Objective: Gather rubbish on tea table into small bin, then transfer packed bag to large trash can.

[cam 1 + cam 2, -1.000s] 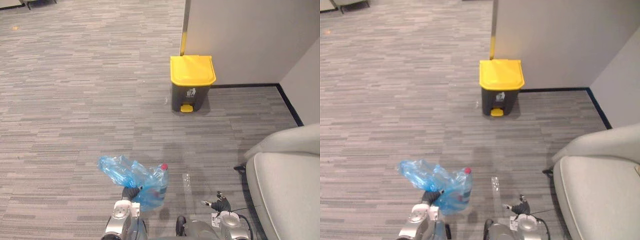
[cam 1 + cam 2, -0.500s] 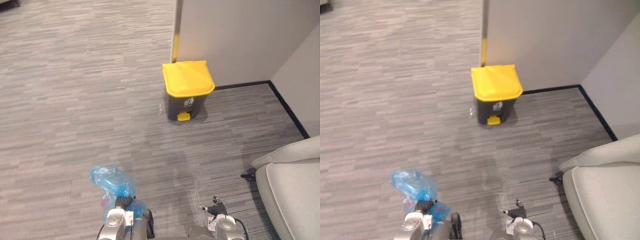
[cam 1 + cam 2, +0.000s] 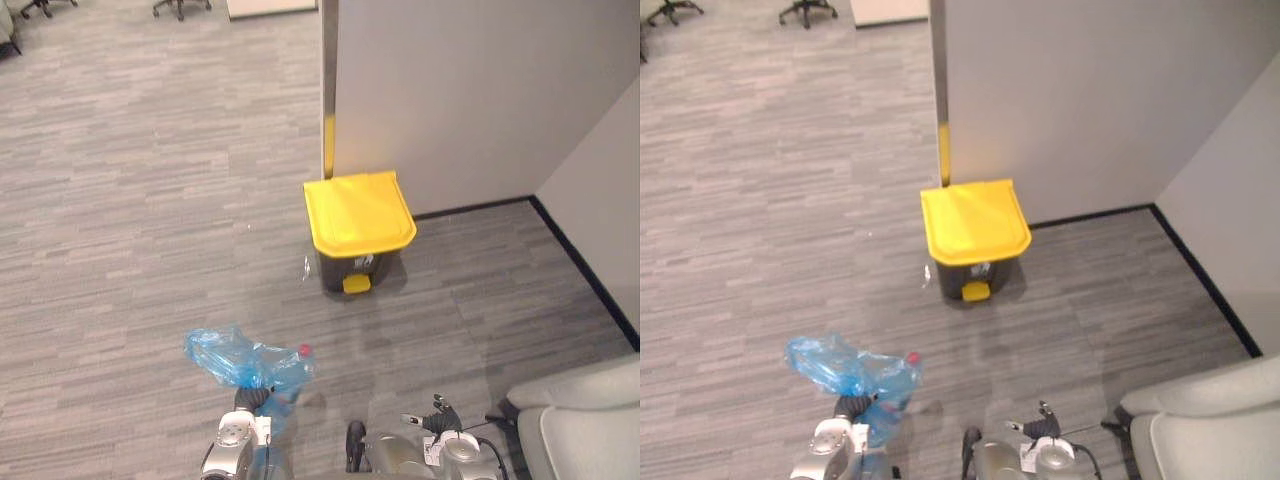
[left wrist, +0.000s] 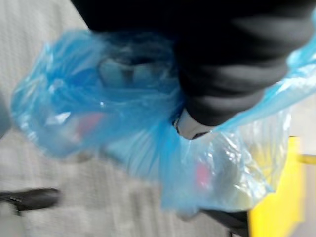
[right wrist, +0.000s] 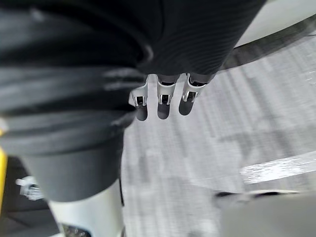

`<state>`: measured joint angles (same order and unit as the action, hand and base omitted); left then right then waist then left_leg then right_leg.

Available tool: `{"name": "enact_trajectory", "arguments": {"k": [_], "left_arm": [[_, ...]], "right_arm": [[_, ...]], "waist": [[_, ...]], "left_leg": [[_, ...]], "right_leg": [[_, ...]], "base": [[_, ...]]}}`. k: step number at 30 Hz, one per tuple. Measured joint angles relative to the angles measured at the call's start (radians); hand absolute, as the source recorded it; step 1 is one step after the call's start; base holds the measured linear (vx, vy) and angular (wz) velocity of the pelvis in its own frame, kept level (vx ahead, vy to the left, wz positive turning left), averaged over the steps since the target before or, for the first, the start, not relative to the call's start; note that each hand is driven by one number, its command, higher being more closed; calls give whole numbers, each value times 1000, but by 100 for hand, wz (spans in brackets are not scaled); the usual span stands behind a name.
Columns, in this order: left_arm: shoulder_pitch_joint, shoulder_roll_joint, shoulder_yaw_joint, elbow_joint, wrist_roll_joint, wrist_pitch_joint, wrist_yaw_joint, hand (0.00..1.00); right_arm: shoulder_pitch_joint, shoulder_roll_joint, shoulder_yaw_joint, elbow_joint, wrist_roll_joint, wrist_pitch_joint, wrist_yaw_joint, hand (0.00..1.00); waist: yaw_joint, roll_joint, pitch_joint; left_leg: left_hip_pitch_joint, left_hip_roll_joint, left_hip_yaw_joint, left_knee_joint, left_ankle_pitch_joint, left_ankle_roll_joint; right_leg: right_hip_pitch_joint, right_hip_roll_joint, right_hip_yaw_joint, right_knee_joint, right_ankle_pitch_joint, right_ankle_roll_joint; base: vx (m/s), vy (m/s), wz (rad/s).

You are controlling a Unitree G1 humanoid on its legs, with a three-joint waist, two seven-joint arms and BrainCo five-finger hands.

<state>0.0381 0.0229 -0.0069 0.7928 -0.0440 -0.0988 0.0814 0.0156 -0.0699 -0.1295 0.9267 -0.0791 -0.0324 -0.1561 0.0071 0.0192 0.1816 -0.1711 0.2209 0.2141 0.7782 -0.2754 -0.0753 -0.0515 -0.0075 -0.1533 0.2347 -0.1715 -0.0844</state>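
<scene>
Left hand (image 3: 256,398) closed round the neck of the blue bag (image 3: 243,361), at least 2 red-capped bottles (image 3: 303,352) inside; right hand (image 5: 163,98) low beside it, fingers straight, holding nothing; yellow-lidded trash can (image 3: 358,215) ahead on carpet (image 3: 150,200), well apart from the bag, against a grey wall (image 3: 450,90)

My left hand (image 3: 252,397) is held out low in front, fingers clenched on the bag (image 3: 240,362). My right hand (image 3: 438,418) is low at right, fingers (image 5: 159,103) straight, relaxed.

Place: looked like an office | grey striped carpet tiles (image 3: 120,200) | wheeled chair bases (image 3: 180,8), probably desk chairs, at far edge | plain partition wall (image 3: 450,100) | yellow-lidded pedal bin (image 3: 358,215)
</scene>
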Motion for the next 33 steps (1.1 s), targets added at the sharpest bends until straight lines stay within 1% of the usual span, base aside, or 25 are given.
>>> {"name": "enact_trajectory", "arguments": {"k": [2,3,4,5,6,7,9,11,12,13,15,16,17,18,20,21,22,23,24,25,27,29,30,32,33], "left_arm": [[-6,0,0,4,0,1,-2,100],[-8,0,-4,6,0,2,-5,100],[-7,-1,-15,15,0,2,-6,100],[-4,-4,-15,20,0,2,-6,100],[3,3,-13,36,0,2,-5,100],[5,6,-14,44,0,3,-5,100],[10,30,-14,46,0,3,-4,100],[17,31,-19,57,0,4,-4,100],[19,31,-24,66,1,8,-4,100],[19,32,-24,66,1,9,-3,100],[19,50,-31,66,1,9,0,100],[18,63,-46,65,1,10,4,100],[16,78,-52,66,1,11,4,100],[9,89,-49,66,0,11,6,100],[-1,94,-49,66,0,12,9,100],[-7,95,-50,67,1,12,9,100],[-7,112,-51,74,1,8,8,100],[-18,98,-48,91,1,9,9,100],[-21,75,-47,110,2,10,9,100],[-24,62,-45,112,2,8,9,100],[-33,53,-44,113,2,7,5,100],[-40,32,-29,113,2,7,1,100],[-38,13,-11,104,2,7,0,100],[-31,-5,-11,89,2,4,-3,100],[-30,-12,-11,81,2,4,-6,100]], "right_arm": [[-7,12,-27,1,1,0,0,0],[-5,13,-33,4,2,2,-1,0],[4,5,-34,9,2,2,-2,0],[7,-4,-34,15,2,2,-2,0],[3,-11,-32,48,2,5,-2,0],[3,-7,-31,50,2,7,-2,0],[9,12,-25,50,1,6,0,0],[6,14,-25,50,1,5,0,0],[2,14,-25,47,0,5,0,0],[1,16,-24,44,0,5,1,0],[3,34,-24,36,-1,4,2,0],[1,32,-22,35,-1,2,3,0],[-3,30,-22,36,-1,2,2,0],[-14,27,-19,36,-1,2,2,0],[-22,24,-13,36,-2,2,2,0],[-27,21,-5,35,-2,1,2,0],[-13,22,4,36,-1,-1,1,0],[-15,15,4,37,1,-4,3,0],[-23,-11,7,44,-1,-7,1,0],[-26,-17,7,46,-1,-8,1,0],[-24,-17,1,56,-1,-6,1,0],[-10,-14,-18,56,2,-6,-2,0],[1,-8,-16,46,2,-6,-1,0],[4,-8,-17,33,3,-7,-2,0],[-3,-8,-25,26,3,-8,-2,0]], "waist": [[2,-2,3],[3,-5,3],[3,2,-1],[5,7,-2],[19,23,-13],[21,17,-17],[20,-17,-31],[27,-26,-36],[27,-22,-34],[26,-20,-33],[25,-21,-31],[13,-20,-29],[3,-21,-30],[-3,-19,-28],[-7,1,-15],[-8,1,-15],[-9,-32,-20],[-15,-16,-15],[-13,23,-24],[-13,37,-25],[-17,40,-24],[-19,31,-9],[-13,18,-3],[-9,12,-1],[-8,15,0]], "left_leg": [[-44,-16,2,-138,2,3],[-53,-49,-8,-291,19,5],[-40,-84,-28,-445,86,-14],[-33,-91,-40,-503,120,-23],[-22,-98,-56,-534,233,-7],[-19,-109,-54,-537,232,-2],[-16,-156,-17,-533,169,23],[0,-186,13,-528,128,40],[25,-199,32,-535,107,51],[37,-201,39,-537,101,53],[95,-208,49,-552,96,66],[129,-206,45,-560,82,78],[151,-206,39,-570,81,79],[180,-192,32,-594,81,79],[209,-164,27,-613,81,78],[225,-151,23,-619,81,77],[247,-182,10,-619,74,63],[255,-174,-7,-617,60,42],[259,-141,-29,-616,56,34],[262,-127,-35,-616,66,21],[260,-116,-36,-591,81,4],[235,-99,-32,-425,86,-4],[176,-79,-31,-261,97,-32],[117,-47,6,-146,62,-24],[77,-35,32,-168,40,-12]], "right_leg": [[18,-19,8,-14,-7,18],[30,-42,11,-14,-21,41],[40,-54,17,-17,-33,67],[41,-51,22,-18,-38,76],[41,-46,58,-11,-57,108],[45,-54,71,-15,-56,114],[48,-106,104,-26,-74,152],[31,-139,143,20,-92,178],[-6,-152,180,113,-102,195],[-25,-152,191,165,-102,195],[-112,-156,206,397,-73,235],[-152,-159,190,497,-100,216],[-172,-152,168,516,-126,190],[-210,-126,137,508,-149,152],[-255,-80,99,446,-156,129],[-275,-46,85,318,-123,116],[-261,-45,87,129,79,53],[-253,-38,77,152,67,31],[-238,-13,68,137,68,33],[-220,2,63,110,65,29],[-191,8,50,85,54,20],[-108,5,40,45,45,13],[-52,-8,36,17,38,2],[-13,-14,36,-9,33,-6],[-6,-22,37,-18,32,-4]], "base": [[177,132,-8],[178,177,6],[183,200,0],[205,246,-30],[169,205,-31],[225,243,-25],[259,247,-18],[273,241,-46],[198,162,-43],[311,219,-33],[351,136,-7],[324,33,17],[335,-34,25],[261,-57,15],[318,-114,4],[400,-151,19],[351,-114,23],[366,-97,15],[356,-104,-9],[329,-111,-13],[295,-113,12],[283,-80,26],[110,-7,11],[117,40,-1],[115,90,-3]]}}
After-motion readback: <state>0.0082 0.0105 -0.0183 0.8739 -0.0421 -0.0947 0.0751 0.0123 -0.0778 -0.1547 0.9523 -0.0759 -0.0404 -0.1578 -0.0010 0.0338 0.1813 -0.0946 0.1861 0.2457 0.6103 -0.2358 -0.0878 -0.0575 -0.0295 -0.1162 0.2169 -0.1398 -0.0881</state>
